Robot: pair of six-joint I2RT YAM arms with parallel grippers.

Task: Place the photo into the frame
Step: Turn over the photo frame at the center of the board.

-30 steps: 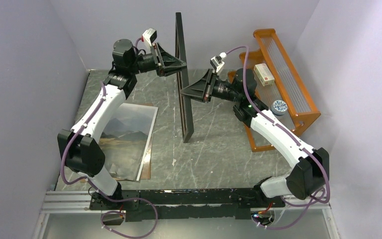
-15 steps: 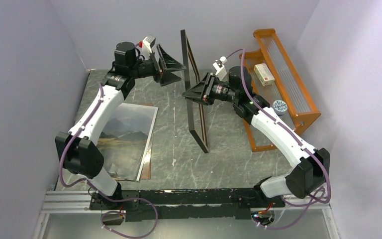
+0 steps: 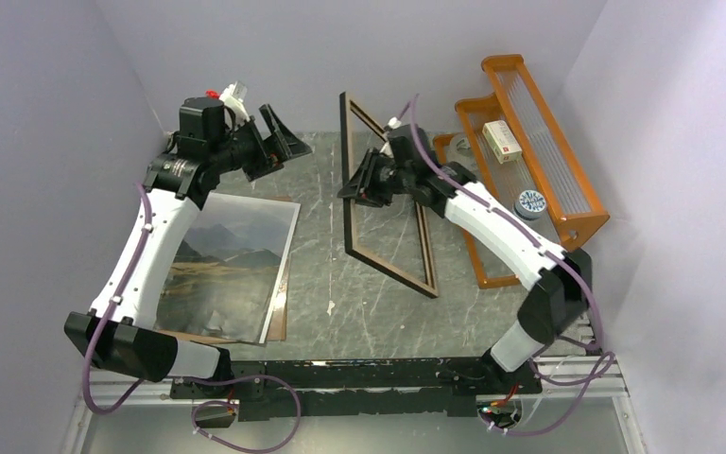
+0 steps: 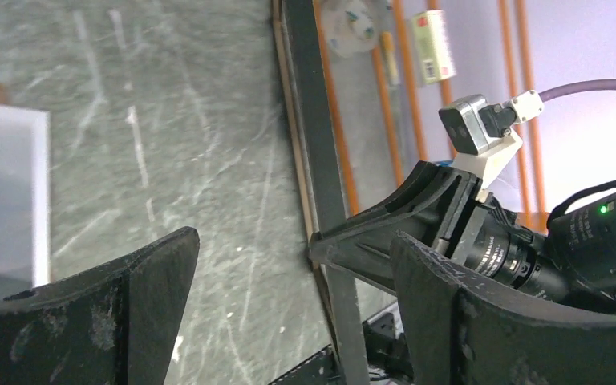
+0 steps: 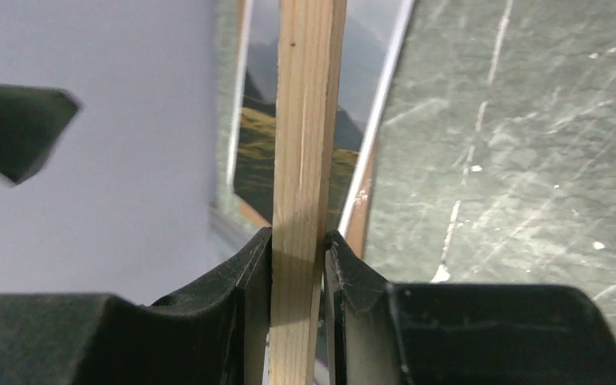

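Top view: photo (image 3: 232, 260) not in yet. It lies flat, picture side up, on a brown board (image 3: 279, 312) at table left. Frame (image 3: 388, 271) is tilted mid-table, thin brown rails, held by the right gripper (image 3: 348, 189) on one rail. Left gripper (image 3: 288, 147) is apart from it. Left to do: lay the frame down, load the photo.

Left wrist: left gripper (image 4: 295, 241) spread wide, empty; dark frame rail (image 4: 321, 184) beyond, over scratched grey stone-look table (image 4: 168, 120).

Right wrist: right gripper (image 5: 298, 241) clamped on a pale raw-wood rail (image 5: 305, 120); glossy photo (image 5: 257, 128) behind.
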